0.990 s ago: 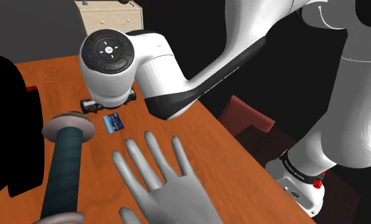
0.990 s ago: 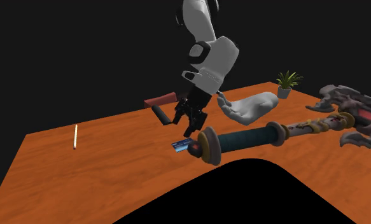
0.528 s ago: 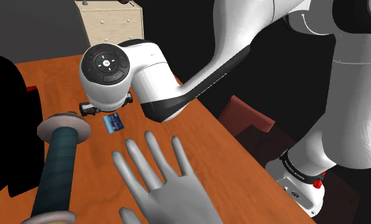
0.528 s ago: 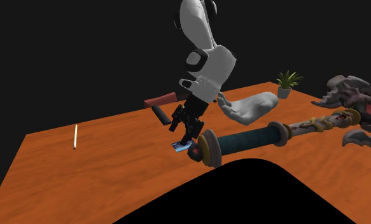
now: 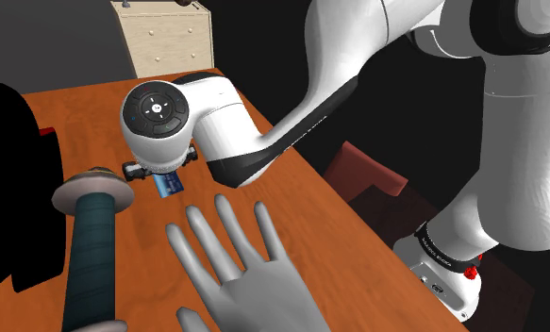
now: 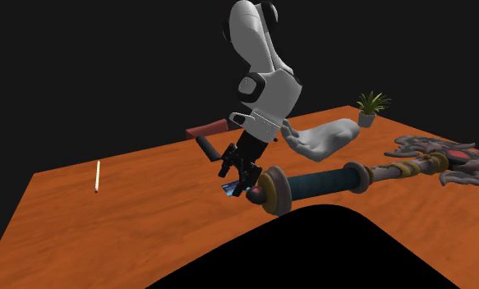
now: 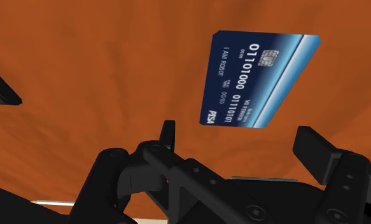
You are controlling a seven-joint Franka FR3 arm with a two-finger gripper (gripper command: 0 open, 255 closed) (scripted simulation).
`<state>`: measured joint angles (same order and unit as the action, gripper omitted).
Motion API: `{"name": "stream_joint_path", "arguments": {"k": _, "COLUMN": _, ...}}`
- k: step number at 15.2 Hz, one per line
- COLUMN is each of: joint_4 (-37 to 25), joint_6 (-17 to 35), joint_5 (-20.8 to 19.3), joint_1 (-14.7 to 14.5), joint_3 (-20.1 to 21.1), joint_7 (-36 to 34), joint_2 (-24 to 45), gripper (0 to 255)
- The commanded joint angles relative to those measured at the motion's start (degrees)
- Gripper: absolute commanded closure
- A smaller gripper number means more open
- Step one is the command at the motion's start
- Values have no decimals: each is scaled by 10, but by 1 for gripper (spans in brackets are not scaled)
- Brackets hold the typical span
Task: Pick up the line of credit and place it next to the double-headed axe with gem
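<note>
**Credit card (image 5: 170,182) flat on the worktop (image 5: 84,118), hand (image 6: 239,179) released above it**

Shoulder view: you see the blue card lying on the orange worktop, near the pommel of the axe (image 5: 91,250) and partly under the arm's wrist.

Second exterior view: the hand hangs low over the card (image 6: 228,189), close to the teal-gripped axe (image 6: 328,179).

Wrist view: the fingers (image 7: 168,135) stand apart (they touch nothing), and the card (image 7: 257,79) lies on the wood beyond their tips.

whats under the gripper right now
The blue card lies flat on the orange-brown table beneath the open gripper, untouched. The table surface under the card is covered, and in the shoulder view the arm hides part of the card.
</note>
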<state>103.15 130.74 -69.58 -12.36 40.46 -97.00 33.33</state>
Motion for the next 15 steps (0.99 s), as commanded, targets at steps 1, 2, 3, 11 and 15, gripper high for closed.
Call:
{"name": "stream_joint_path", "arguments": {"k": 1, "joint_4": 1, "joint_6": 1, "joint_5": 0, "joint_1": -1, "joint_3": 1, "joint_7": 1, "joint_2": 1, "gripper": 255}}
{"name": "stream_joint_path", "arguments": {"k": 2, "joint_4": 1, "joint_6": 1, "joint_5": 0, "joint_1": 0, "joint_3": 1, "joint_7": 1, "joint_2": 1, "gripper": 255}}
{"name": "stream_joint_path", "arguments": {"k": 3, "joint_4": 1, "joint_6": 1, "joint_5": 0, "joint_1": 0, "joint_3": 0, "joint_7": 0, "joint_2": 1, "gripper": 255}}
{"name": "stream_joint_path", "arguments": {"k": 11, "joint_4": 1, "joint_6": -2, "joint_5": 6, "joint_1": 2, "joint_3": 4, "joint_7": 6, "joint_2": -5, "gripper": 255}}
{"name": "stream_joint_path", "arguments": {"k": 15, "joint_4": -1, "joint_6": -12, "joint_5": 29, "joint_1": 11, "joint_3": 17, "joint_7": 27, "joint_2": -23, "gripper": 255}}
